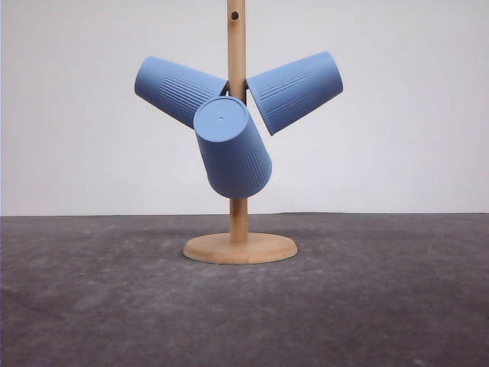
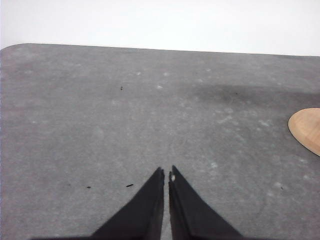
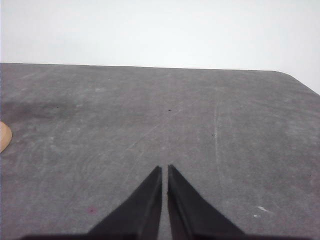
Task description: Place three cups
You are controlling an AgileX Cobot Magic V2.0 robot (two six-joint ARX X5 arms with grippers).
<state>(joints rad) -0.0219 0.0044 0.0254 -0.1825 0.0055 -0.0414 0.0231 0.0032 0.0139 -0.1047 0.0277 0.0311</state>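
Note:
Three blue ribbed cups hang mouth-inward on a wooden stand [image 1: 238, 222] at the table's middle. One cup [image 1: 178, 89] tilts up to the left, another cup [image 1: 296, 90] up to the right, and the third cup [image 1: 231, 147] points its base toward the camera in front of the pole. My left gripper [image 2: 166, 174] is shut with nothing in it, low over bare grey table, with the stand's round base [image 2: 307, 129] off to one side. My right gripper [image 3: 165, 168] is also shut and empty over the table surface.
The stand's round wooden base [image 1: 240, 248] rests on a dark grey mat [image 1: 92, 306]. A plain white wall rises behind the table's far edge. A sliver of the base [image 3: 4, 136] shows at the edge of the right wrist view.

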